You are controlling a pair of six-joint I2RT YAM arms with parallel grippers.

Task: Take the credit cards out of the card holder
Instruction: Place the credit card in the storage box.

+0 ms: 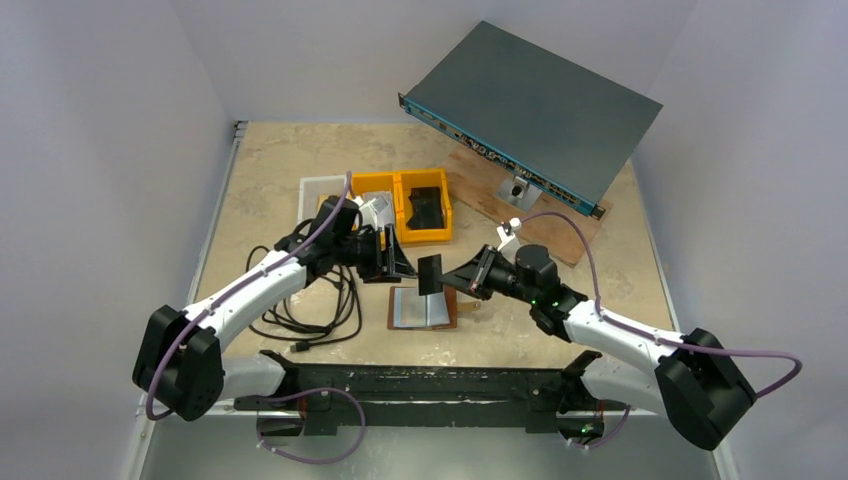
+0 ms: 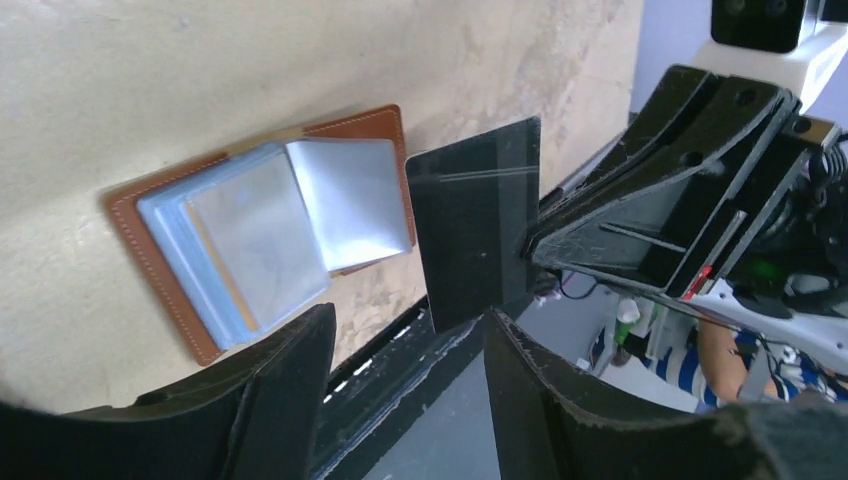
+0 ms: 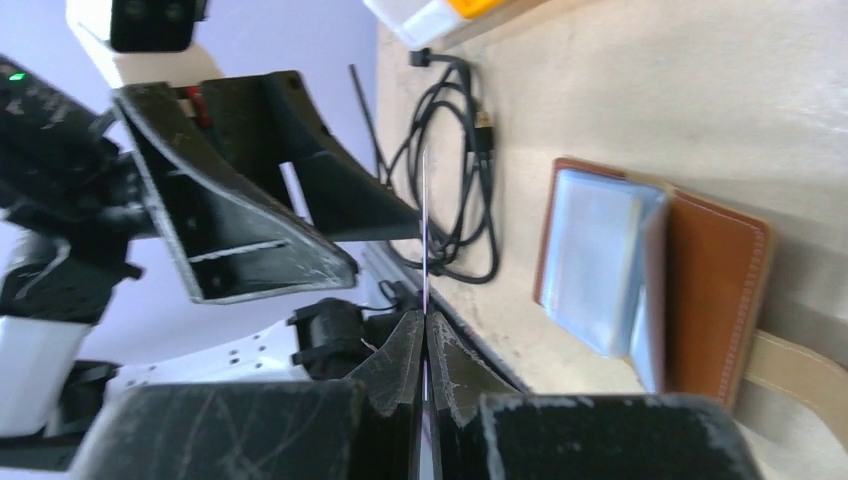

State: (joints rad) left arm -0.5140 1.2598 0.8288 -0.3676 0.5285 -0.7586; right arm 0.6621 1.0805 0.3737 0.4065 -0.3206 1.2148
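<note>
Left jaws apart, right jaws pinched.

overhead plus close, seemingly facing wrist views

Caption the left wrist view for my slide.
Right gripper holds a dark card by its edge near the open card holder; left gripper open.

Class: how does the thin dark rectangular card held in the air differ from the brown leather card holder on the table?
The thin dark card stands on edge, pinched by the right gripper; the brown leather card holder lies open on the table. The card is one plain sheet; the holder carries silvery clear pockets. Both are rectangular.
</note>
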